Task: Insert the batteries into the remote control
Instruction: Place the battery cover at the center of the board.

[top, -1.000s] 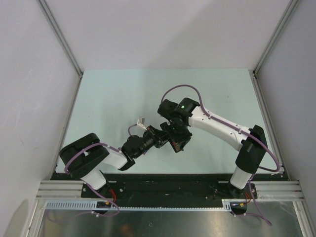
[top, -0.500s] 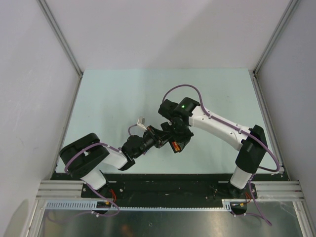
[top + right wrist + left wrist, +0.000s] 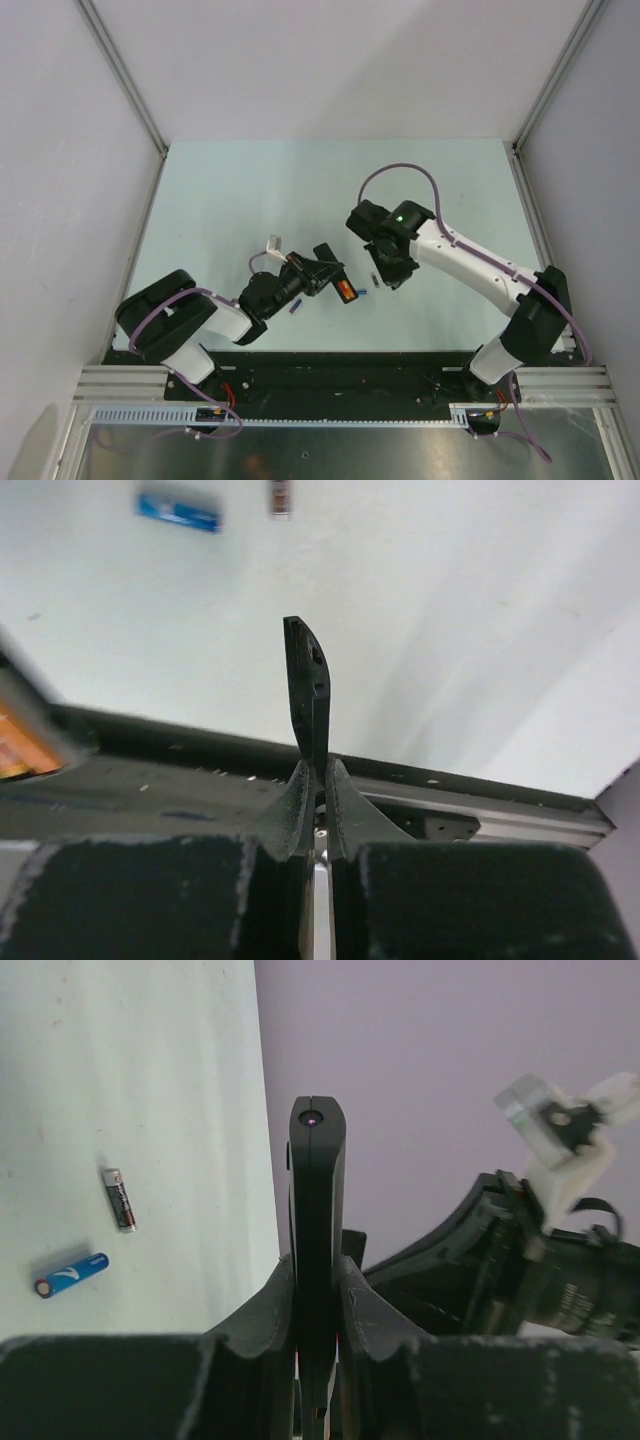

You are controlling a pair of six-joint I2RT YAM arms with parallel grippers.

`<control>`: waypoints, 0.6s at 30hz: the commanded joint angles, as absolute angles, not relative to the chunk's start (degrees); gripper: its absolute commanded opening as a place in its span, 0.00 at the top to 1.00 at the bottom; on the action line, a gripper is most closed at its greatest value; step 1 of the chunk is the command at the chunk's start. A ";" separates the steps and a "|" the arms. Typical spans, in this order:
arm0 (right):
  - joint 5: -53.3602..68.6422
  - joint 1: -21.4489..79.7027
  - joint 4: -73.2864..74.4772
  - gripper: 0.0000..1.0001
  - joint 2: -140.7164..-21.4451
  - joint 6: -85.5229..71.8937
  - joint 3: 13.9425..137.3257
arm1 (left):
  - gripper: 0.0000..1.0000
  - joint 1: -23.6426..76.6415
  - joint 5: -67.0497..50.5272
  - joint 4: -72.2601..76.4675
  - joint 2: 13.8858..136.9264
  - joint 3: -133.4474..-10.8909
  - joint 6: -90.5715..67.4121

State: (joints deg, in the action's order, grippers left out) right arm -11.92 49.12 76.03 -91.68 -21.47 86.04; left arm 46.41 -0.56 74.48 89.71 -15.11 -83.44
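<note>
I noted left gripper point(image 3: 317, 1278) stretched low, clamping slim black remote control point(image 3: 317, 1180), long axis pointing forward, right gripper point(image 3: 316, 780) pinching thin black plate point(image 3: 307, 690).

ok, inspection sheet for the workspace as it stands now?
Surface: pale green table.
Job's things: remote control held edge-on; orange batteries seated in it; blue battery and dark grey battery loose on the table.
Clutter: nothing seen.
Grippers: left gripper shut on the remote control; right gripper shut on a thin black plate, possibly the battery cover.
Cables: purple cable looped along each arm.
Surroundings: white walls, metal rail at the near edge.
</note>
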 commanded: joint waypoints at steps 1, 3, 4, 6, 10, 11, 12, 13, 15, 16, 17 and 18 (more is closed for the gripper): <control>-24.86 45.80 68.92 1.00 -88.85 -23.55 78.24 | 1.00 45.70 -0.44 90.88 86.57 -13.45 -82.00; -31.18 44.48 63.74 1.00 -89.82 -24.70 73.23 | 1.00 45.70 -1.49 90.88 85.61 -12.49 -81.91; -32.42 43.95 62.07 1.00 -91.48 -24.96 71.82 | 1.00 45.70 -1.84 90.88 85.00 -11.96 -81.65; -35.23 43.16 58.11 1.00 -93.50 -25.49 69.62 | 1.00 45.79 -1.67 90.70 83.59 -9.77 -80.95; -43.66 42.54 54.07 1.00 -98.34 -24.26 69.61 | 1.00 45.70 -1.14 90.00 79.29 -6.42 -79.72; -44.64 42.28 53.53 1.00 -100.35 -23.91 69.61 | 1.00 45.70 -1.06 89.56 78.76 -5.89 -79.28; -45.52 41.84 53.44 1.00 -101.33 -23.38 69.96 | 1.00 45.70 -1.05 89.39 78.14 -5.02 -79.10; -47.88 41.92 53.61 1.00 -102.47 -23.29 70.22 | 1.00 45.70 -1.05 89.30 77.35 -4.66 -78.93; -49.74 41.92 53.96 1.00 -105.20 -23.20 70.66 | 1.00 45.70 -0.97 88.95 76.47 -3.61 -78.40; -50.96 41.92 54.23 1.00 -105.81 -23.20 71.01 | 1.00 45.70 -0.97 88.77 76.20 -3.34 -78.22; -51.59 41.92 54.40 1.00 -106.52 -23.29 71.19 | 1.00 45.70 -0.79 88.60 75.68 -2.99 -77.96; -52.37 41.92 54.67 1.00 -108.00 -23.38 71.54 | 1.00 45.70 -0.62 88.51 75.50 -2.64 -77.87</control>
State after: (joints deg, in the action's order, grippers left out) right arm -43.92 42.17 55.51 -105.01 -23.20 69.25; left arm 45.93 -0.84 74.54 77.56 -3.81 -80.01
